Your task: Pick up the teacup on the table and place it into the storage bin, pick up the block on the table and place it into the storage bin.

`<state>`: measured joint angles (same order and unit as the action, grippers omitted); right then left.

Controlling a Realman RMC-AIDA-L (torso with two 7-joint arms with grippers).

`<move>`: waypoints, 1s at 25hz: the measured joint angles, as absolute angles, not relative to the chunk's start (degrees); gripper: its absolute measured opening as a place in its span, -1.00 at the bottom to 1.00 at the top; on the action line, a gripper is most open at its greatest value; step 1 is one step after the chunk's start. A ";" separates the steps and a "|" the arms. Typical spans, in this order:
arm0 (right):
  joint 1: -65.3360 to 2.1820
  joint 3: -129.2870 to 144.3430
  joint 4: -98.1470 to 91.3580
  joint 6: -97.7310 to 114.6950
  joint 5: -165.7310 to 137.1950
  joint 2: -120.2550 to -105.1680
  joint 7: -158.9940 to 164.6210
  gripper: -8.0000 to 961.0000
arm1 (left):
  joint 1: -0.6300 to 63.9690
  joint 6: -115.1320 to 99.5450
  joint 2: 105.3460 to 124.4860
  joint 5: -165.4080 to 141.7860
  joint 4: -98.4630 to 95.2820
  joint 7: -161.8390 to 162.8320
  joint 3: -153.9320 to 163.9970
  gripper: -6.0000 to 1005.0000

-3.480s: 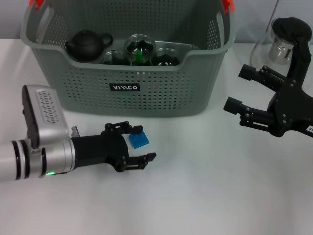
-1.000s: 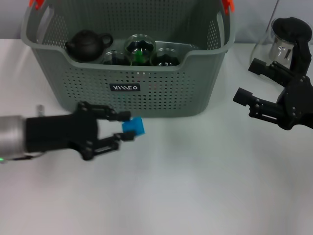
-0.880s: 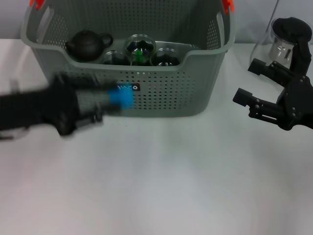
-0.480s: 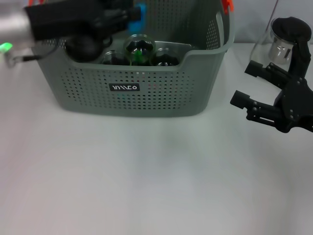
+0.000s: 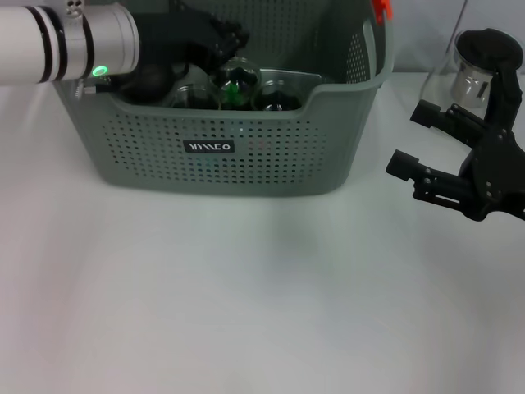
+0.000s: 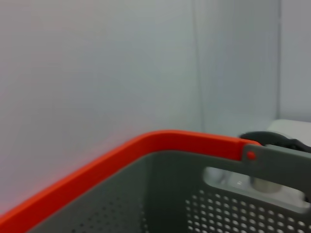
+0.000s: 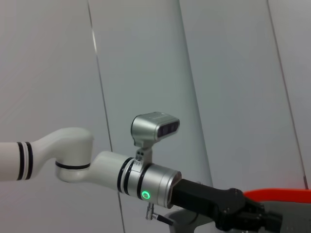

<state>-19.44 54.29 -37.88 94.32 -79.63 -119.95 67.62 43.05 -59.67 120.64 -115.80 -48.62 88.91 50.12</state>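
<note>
The storage bin [image 5: 271, 139] stands at the back of the table, grey-green and perforated, with an orange clip [image 5: 380, 10]. Glass teacups [image 5: 235, 80] sit inside it beside a black teapot [image 5: 148, 82]. My left gripper [image 5: 220, 37] reaches over the bin's left rim, above these things. The block is hidden. The left wrist view shows the bin's orange edge [image 6: 146, 143] and its wall, and part of the jug behind it. To the right of the bin, my right gripper [image 5: 415, 138] hangs open and empty above the table. The right wrist view shows my left arm [image 7: 146, 182] from the side.
A glass jug [image 5: 480, 70] with a black lid stands at the back right, just behind my right gripper. White tabletop [image 5: 262, 295] stretches in front of the bin.
My left gripper closed on the blue block on the table and lifted it over the bin's rim. The block no longer shows. The right gripper barely moved.
</note>
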 joint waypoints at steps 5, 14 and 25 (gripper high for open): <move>-19.45 54.39 -37.93 94.37 -79.88 -119.79 67.59 0.97 | 38.31 -71.18 121.07 -105.09 -51.27 83.70 44.73 -0.58; -20.37 54.64 -38.93 95.52 -93.13 -120.02 65.54 0.97 | 27.59 -93.08 118.19 -102.28 -39.82 66.66 39.59 -0.17; -22.67 54.63 -25.33 87.82 -97.60 -120.31 48.43 0.97 | 26.79 -88.51 119.31 -118.03 -31.00 51.58 39.88 0.59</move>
